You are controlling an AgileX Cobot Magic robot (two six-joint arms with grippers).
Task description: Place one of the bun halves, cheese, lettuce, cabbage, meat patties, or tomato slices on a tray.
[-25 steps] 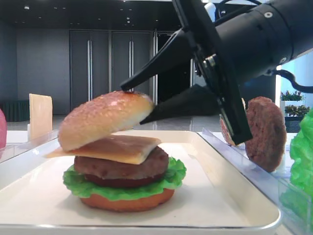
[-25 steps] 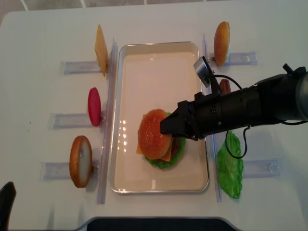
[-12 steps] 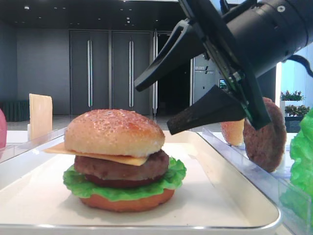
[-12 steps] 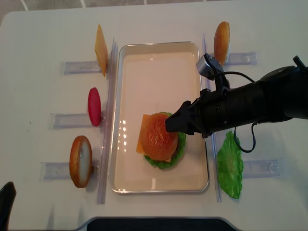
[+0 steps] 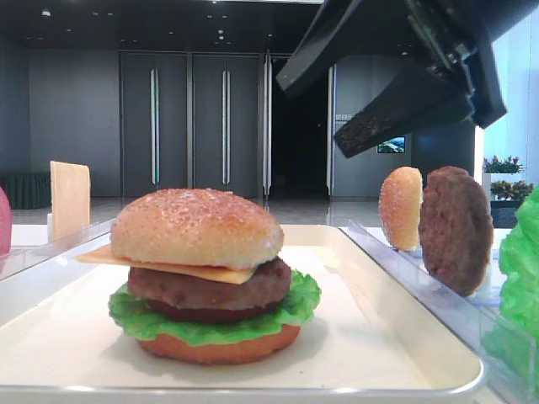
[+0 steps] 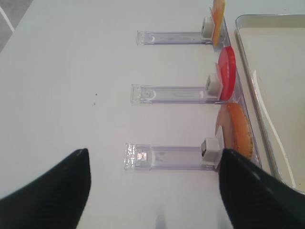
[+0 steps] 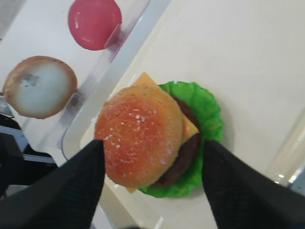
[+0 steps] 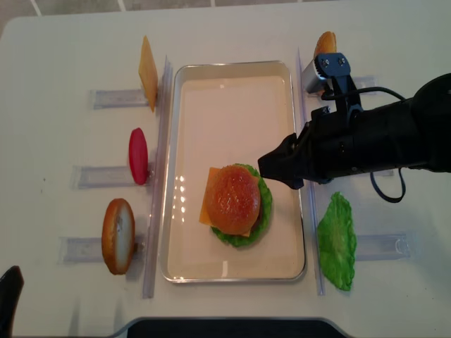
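On the white tray (image 8: 232, 84) stands a stacked burger. Its speckled top bun half (image 8: 232, 199) lies level on a cheese slice (image 5: 101, 257), over a meat patty (image 5: 210, 286), lettuce (image 5: 168, 324) and a flat bottom bun (image 5: 219, 347). My right gripper (image 5: 307, 118) hangs open above and to the right of the stack, touching nothing. From the right wrist, the top bun (image 7: 138, 135) lies ahead of the open fingers, not between them. My left gripper (image 6: 153, 152) is open and empty over bare table left of the racks.
Clear racks flank the tray. The left ones hold an upright cheese slice (image 8: 147, 63), a red tomato slice (image 8: 138, 155) and a bun half (image 8: 118, 236). On the right are a plain bun (image 8: 325, 46), a patty (image 5: 455, 227) and a lettuce leaf (image 8: 336, 241).
My right gripper opened and let go of the tilted top bun, which settled level on the cheese. The gripper then rose and drew back to the right.
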